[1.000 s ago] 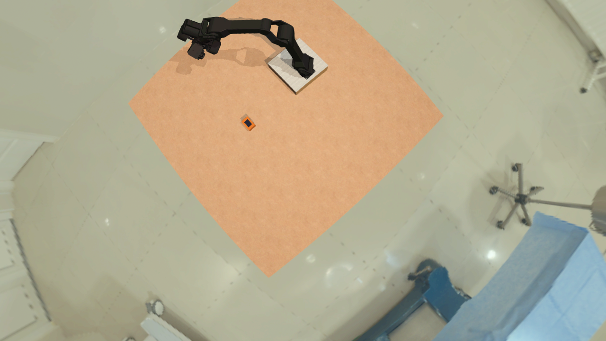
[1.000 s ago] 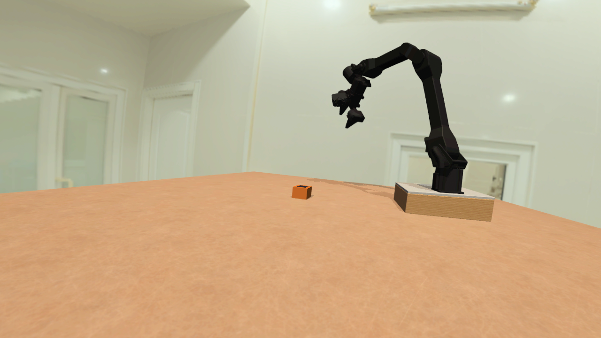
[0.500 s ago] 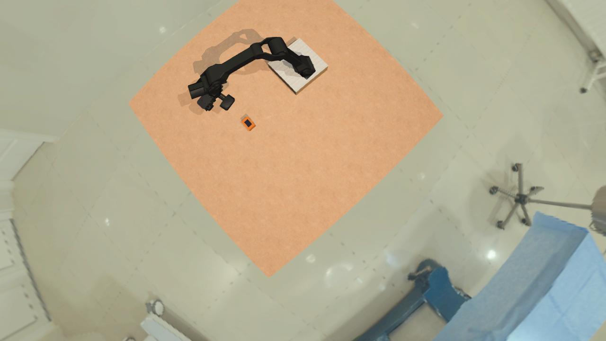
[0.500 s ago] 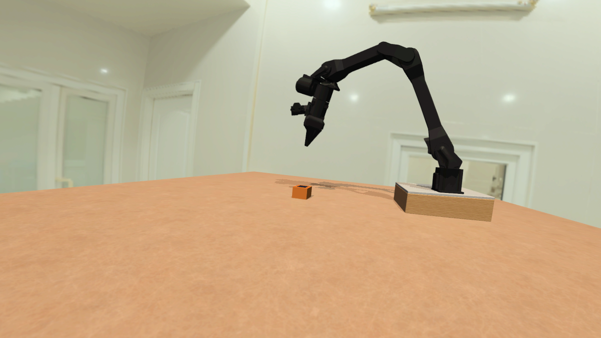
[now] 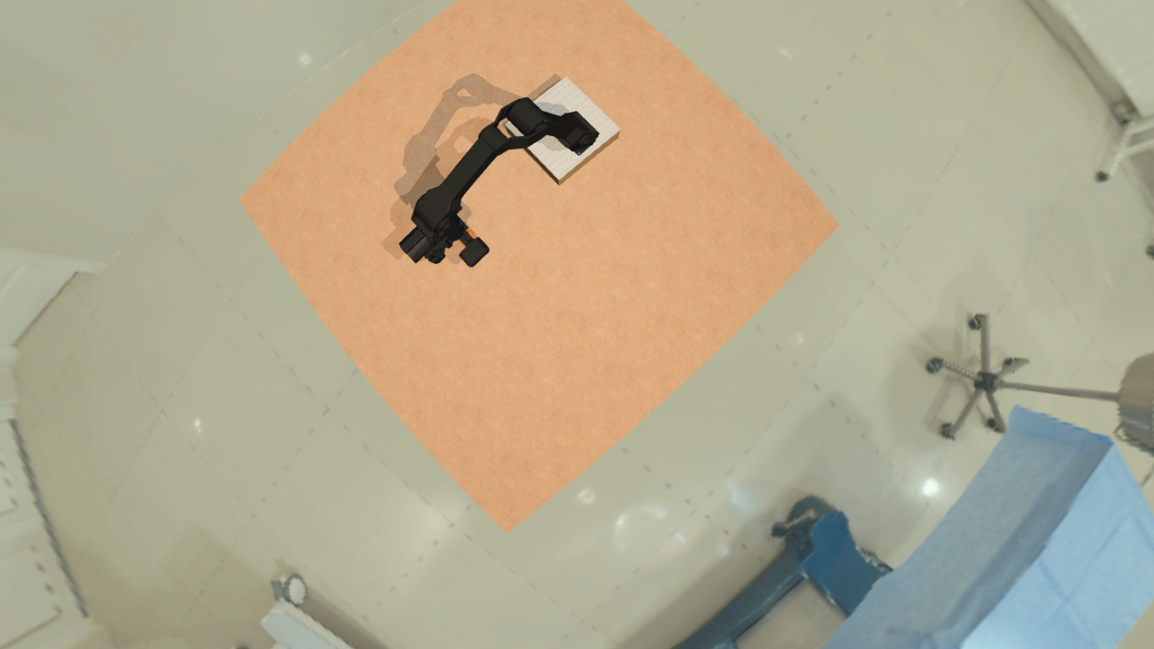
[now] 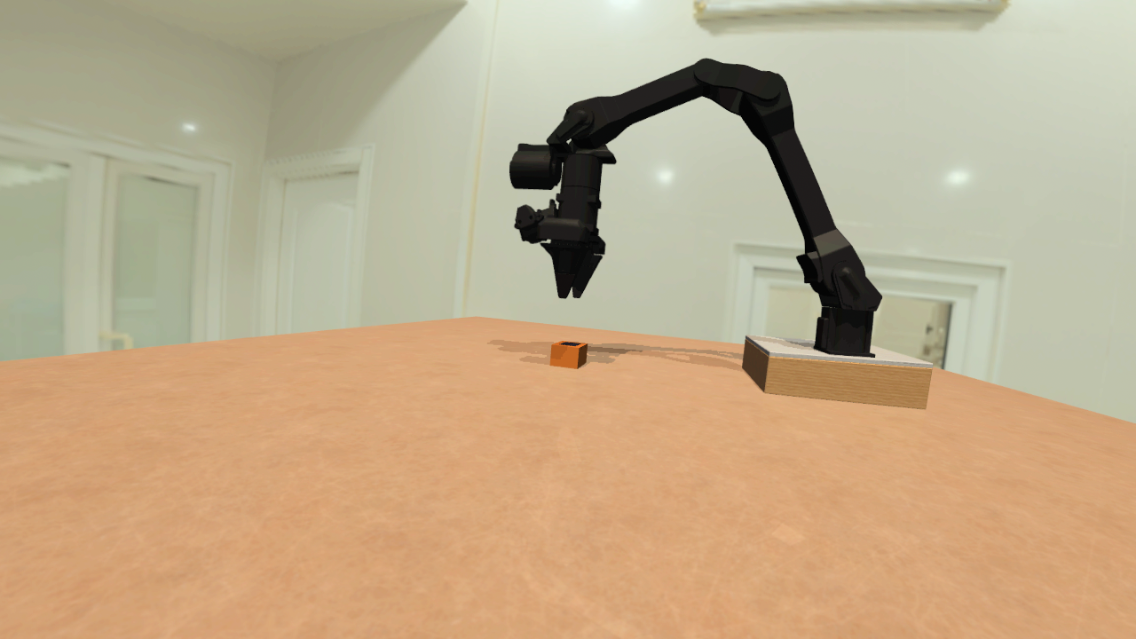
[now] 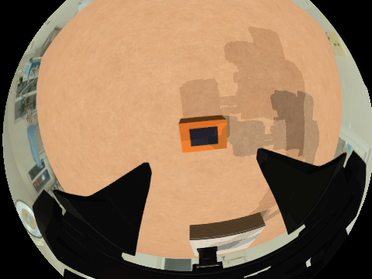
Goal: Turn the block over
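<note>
From the top view I see only the arm [image 5: 476, 161] stretched out from its base [image 5: 584, 108]; the block is hidden beneath the wrist there. My wrist view shows the orange block [image 7: 203, 133] with its dark marked face up. The gripper [image 6: 577, 287] is spread nearly full, holding nothing, touching nothing. On the exterior view the block [image 6: 568, 354] rests on the table [image 6: 477, 493], well below the fingertips.

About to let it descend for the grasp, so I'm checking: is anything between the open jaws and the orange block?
Nothing visible. The gripper hangs open and empty above the orange block, with only air between them. The block sits alone on the table, dark marked face up; the wooden base stands off to the side.
</note>
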{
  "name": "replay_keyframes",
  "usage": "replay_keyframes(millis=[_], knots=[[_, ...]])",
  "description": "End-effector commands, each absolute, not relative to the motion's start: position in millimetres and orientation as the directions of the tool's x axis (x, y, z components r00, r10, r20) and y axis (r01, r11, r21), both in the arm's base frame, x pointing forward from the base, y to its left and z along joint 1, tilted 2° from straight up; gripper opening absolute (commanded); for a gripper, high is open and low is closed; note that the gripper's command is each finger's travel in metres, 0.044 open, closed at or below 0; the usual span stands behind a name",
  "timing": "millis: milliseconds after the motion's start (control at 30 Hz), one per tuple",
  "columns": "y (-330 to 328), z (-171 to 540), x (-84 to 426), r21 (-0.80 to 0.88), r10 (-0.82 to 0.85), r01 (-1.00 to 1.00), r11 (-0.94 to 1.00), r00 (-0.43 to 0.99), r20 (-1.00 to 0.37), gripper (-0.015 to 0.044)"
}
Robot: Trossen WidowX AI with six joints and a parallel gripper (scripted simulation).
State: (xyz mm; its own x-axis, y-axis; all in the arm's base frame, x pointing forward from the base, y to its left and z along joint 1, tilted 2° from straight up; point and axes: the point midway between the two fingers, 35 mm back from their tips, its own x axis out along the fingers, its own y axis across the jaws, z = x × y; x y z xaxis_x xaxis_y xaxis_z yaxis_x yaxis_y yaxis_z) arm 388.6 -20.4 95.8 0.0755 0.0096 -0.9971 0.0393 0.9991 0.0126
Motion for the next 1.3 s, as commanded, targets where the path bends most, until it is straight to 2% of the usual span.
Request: replay_keyframes(millis=[0,167,1267], knots=[[-23.9,93.6,384.9,0.018,0.014,0.062,0.998,0.062,-0.998,0.044],[-23.4,58.6,386.9,0.018,0.014,0.062,0.998,0.062,-0.998,0.044],[-24.1,10.8,389.0,0.018,0.014,0.062,0.998,0.062,-0.998,0.044]])
